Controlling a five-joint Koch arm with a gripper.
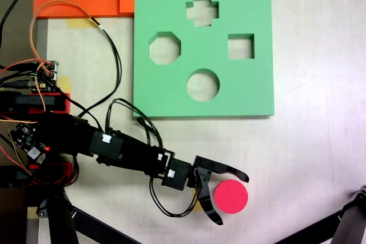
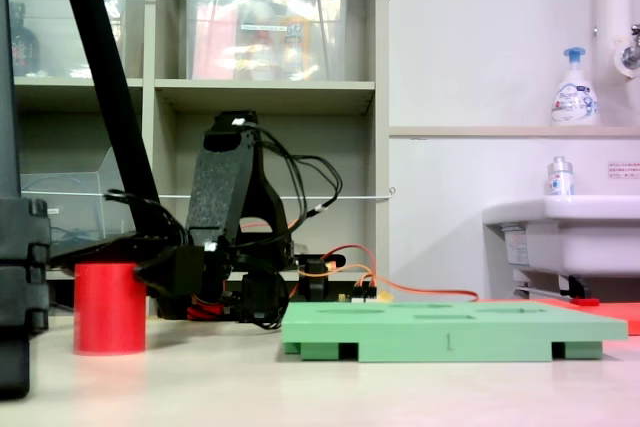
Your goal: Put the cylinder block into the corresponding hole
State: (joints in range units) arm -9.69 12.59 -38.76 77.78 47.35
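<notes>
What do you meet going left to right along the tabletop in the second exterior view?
Red cylinder block → black robot arm with its wires → green foam board → white sink at the back right. The gripper itself is not made out here.

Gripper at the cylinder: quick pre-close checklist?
1. Gripper open: ok, fingers spread on either side of the cylinder in the first exterior view.
2. Cylinder between the fingers: ok, though only partly in.
3. Cylinder upright on the table: ok in the second exterior view.
4. Finger height against the cylinder: cannot tell; the gripper is hidden in the second exterior view.
5. Round hole in the board empty: ok.
6. Path to the board clear: ok; cables sit left of it in the first exterior view.
</notes>
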